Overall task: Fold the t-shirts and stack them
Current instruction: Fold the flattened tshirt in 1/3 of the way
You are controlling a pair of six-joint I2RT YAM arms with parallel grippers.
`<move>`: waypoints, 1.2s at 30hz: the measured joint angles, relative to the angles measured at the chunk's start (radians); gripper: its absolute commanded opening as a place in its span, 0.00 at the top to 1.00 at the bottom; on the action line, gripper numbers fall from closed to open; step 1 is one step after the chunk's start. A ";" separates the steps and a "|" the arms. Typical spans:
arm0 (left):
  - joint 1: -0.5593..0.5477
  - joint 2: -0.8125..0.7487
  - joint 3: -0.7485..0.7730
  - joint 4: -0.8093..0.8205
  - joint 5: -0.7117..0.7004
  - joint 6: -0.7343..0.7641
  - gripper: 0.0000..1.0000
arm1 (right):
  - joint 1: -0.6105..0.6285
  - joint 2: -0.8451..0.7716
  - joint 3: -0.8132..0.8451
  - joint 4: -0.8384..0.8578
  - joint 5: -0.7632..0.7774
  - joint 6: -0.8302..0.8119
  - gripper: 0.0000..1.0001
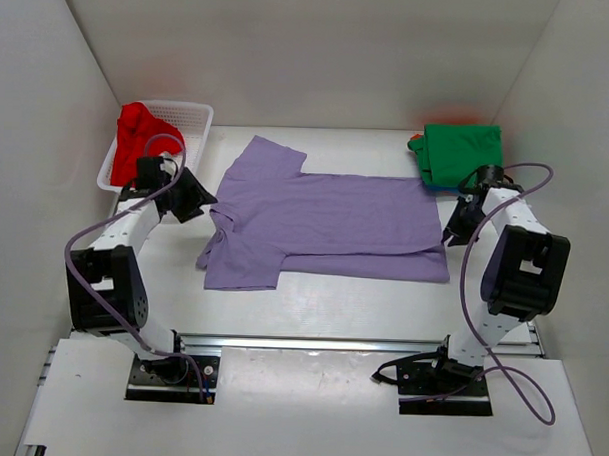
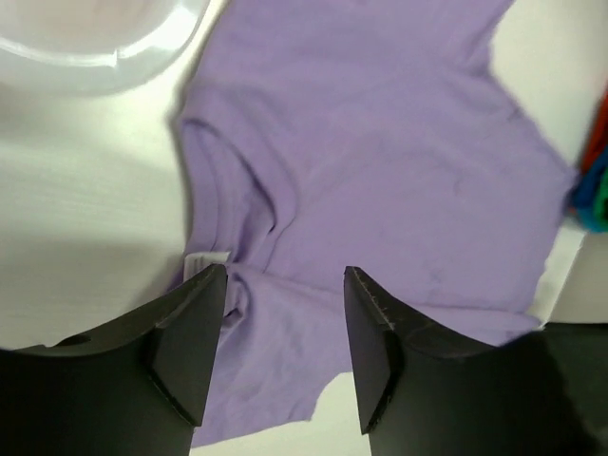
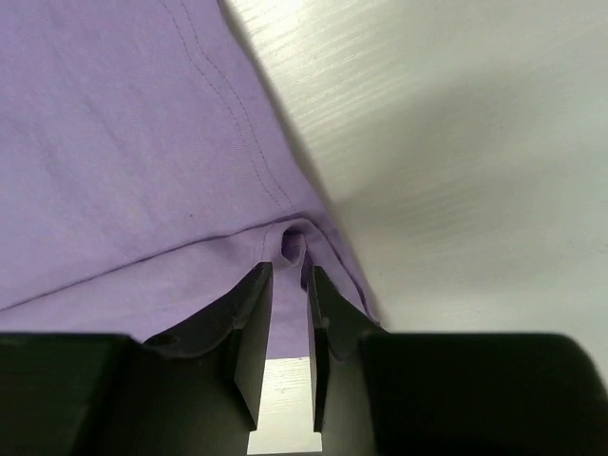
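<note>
Looking at the lavender t-shirt (image 1: 330, 224), I'm seeing it lying spread mid-table, collar end left, hem right, sleeves sticking out far & near, w/ what looks like a fold line running along the near long edge. I'm judging it light, limp, thin knit w/ no stiffness, so it'll be sagging & bunching wherever it's unsupported, and dragging on the table (image 1: 322, 304) rather than sliding clean. Best holds imo are two ends of one edge at once, pinching at seam or hem where the cloth is thicker. The left gripper (image 2: 285, 275) is hovering over the collar end, jaws standing well apart, nothing betw. them. The right gripper (image 3: 290, 274) is sitting at the hem corner, jaws parted just a slit, a small pucker of hem right at the tips; it's looking loose, not clamped. Farther out, a green t-shirt (image 1: 462, 153) is lying folded far right, and a red t-shirt (image 1: 138, 132) is draping over the white basket (image 1: 193, 112) far left.
</note>
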 measured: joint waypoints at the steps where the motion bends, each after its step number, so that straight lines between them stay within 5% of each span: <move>1: 0.002 -0.008 0.014 0.000 0.000 0.000 0.36 | 0.000 -0.003 0.000 0.001 0.003 0.000 0.80; 6: -0.004 -0.090 -0.002 -0.038 -0.001 0.022 0.38 | 0.005 -0.076 -0.045 0.015 0.005 0.000 0.79; 16: -0.156 -0.315 -0.321 -0.195 -0.078 0.058 0.29 | 0.024 -0.243 -0.144 0.016 -0.009 0.000 0.76; 31: -0.299 -0.239 -0.383 -0.218 -0.286 0.027 0.28 | 0.058 -0.352 -0.175 0.016 -0.060 0.001 0.72; 34: -0.328 -0.212 -0.378 -0.216 -0.322 0.019 0.38 | 0.059 -0.358 -0.175 0.017 -0.069 0.001 0.73; 36: -0.344 -0.198 -0.373 -0.212 -0.343 0.013 0.69 | 0.059 -0.360 -0.175 0.018 -0.075 0.004 0.72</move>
